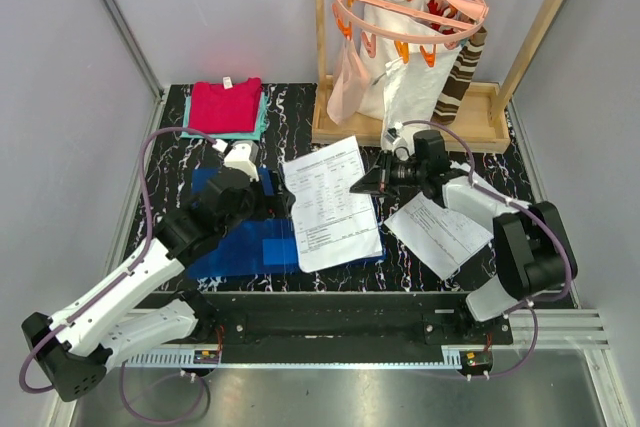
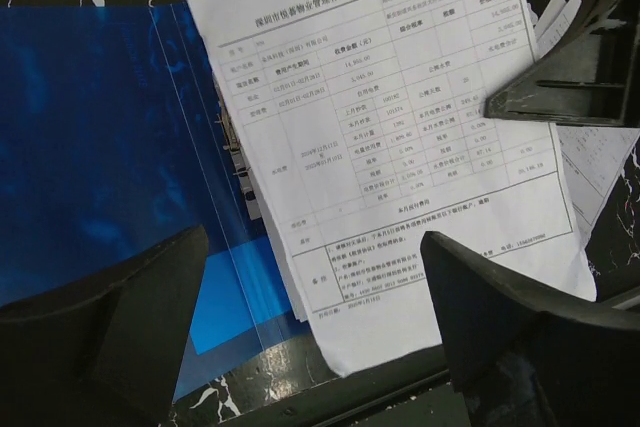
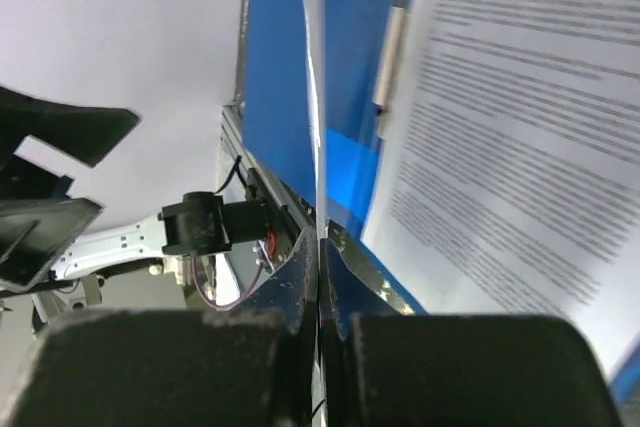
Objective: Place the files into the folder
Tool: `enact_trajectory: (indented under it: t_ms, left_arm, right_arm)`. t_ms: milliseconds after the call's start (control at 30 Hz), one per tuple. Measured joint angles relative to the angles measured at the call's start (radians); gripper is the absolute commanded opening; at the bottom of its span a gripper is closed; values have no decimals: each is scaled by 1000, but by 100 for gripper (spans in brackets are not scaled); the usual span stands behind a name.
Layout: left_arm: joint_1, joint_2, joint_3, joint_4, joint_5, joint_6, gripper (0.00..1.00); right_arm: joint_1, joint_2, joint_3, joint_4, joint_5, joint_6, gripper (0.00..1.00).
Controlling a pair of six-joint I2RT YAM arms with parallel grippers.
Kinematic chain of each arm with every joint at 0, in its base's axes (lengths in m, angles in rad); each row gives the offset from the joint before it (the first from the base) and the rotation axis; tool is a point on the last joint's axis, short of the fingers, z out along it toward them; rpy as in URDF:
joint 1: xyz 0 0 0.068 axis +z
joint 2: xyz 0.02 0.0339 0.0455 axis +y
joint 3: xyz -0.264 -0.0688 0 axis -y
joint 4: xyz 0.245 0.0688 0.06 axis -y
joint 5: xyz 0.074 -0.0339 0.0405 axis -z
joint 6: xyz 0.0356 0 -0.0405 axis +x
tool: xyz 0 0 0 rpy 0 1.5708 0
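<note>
While the left gripper (image 2: 315, 247) gapes over the files (image 2: 400, 127), the right gripper (image 3: 318, 277) sits closed.

The black, white-veined tabletop (image 1: 292, 119) is carrying a flat glossy blue plastic folder (image 1: 240, 247) front left, a loose white printed paper sheet (image 1: 440, 232) front right, folded red and teal cloths (image 1: 226, 107) back left, and a pale wooden rack base (image 1: 332, 132) back right.

The folder (image 1: 235, 247) lies open on the table (image 1: 290, 117), left of centre, with the files (image 1: 330, 202) on its right half. A loose sheet (image 1: 440, 232) lies to their right. Behind, folded cloths (image 1: 225, 107) sit at the left and a rack (image 1: 400, 132) at the right.
</note>
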Motion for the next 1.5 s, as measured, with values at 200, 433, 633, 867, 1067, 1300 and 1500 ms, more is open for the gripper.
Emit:
enact_trajectory:
  t_ms: [200,433,633,867,1067,1300,1500]
  left_arm:
    - [0,2,0,1,8,0,92]
    - [0,0,-5,3,14,0,92]
    - [0,0,-5,3,24,0,92]
    - [0,-2,-5,3,30,0,92]
    - [0,-10,-5,3,37,-1,92]
    - [1,-13,-5,3,48,-1,92]
    - [1,-13,-11,3,54,-1,92]
  right_arm:
    - [-47,112,-10,33,-44,-44,0]
    - [-47,203,-10,107,-61,-67,0]
    - [-47,269,-10,175,-60,-51,0]
    - [-47,286,-8,187,-40,-51,0]
    - [-47,293,5,179,-12,-54,0]
    - [-47,304,31,171,-8,-56,0]
    - [-47,330,38,172,-8,-54,0]
